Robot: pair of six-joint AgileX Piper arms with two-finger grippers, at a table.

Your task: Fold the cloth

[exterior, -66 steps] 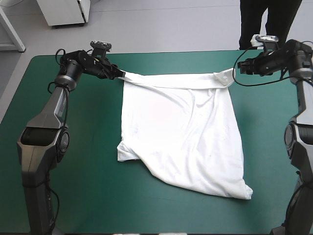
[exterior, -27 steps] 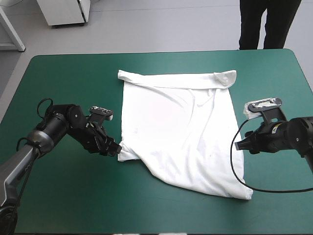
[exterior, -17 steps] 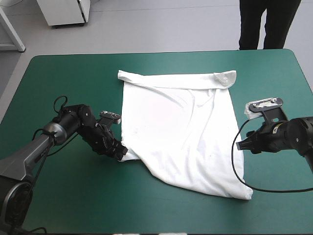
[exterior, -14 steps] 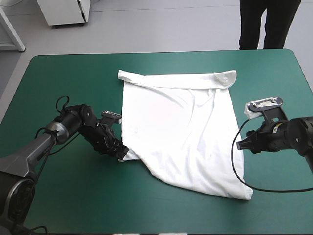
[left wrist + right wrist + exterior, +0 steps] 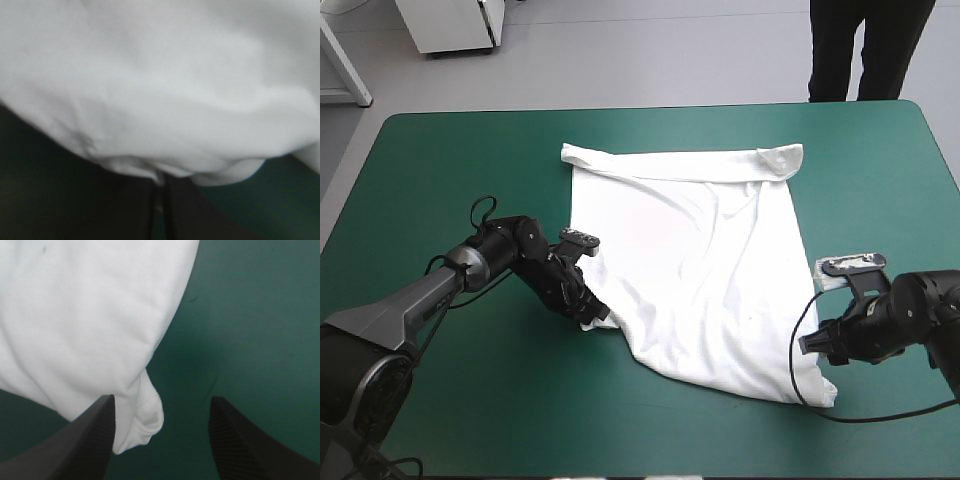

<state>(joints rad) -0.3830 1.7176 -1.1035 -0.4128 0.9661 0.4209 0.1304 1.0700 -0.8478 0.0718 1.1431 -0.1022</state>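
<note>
Teal-green surface [image 5: 440, 180] fills most of the high view, and the white T-shirt [image 5: 690, 260] lies spread flat on its middle, a little askew. The far edge runs straight, parallel to the surface's far edge, with a small fold at each far corner. The near edge slants from the near-left corner down toward the near-right one.

At the near-left corner sits the left gripper [image 5: 588, 316], low on the surface, its arm reaching in from the left side. In the left wrist view its black fingers [image 5: 187, 215] are pressed together into one arch with only a thin slit between them. A sliver of white shows at their tips, so they are pinching the T-shirt's edge. Ahead of them the cloth bulges as a broad white field, with dark cover to either side.

Over on the right, the right gripper [image 5: 810, 345] hovers well above the surface at the T-shirt's right edge, just short of the near-right corner. In the right wrist view its fingers [image 5: 85, 440] are spread wide and hold nothing. The rolled corner of the T-shirt lies between them, close against one finger and well apart from the other. Bare cover fills the rest of the gap.
</note>
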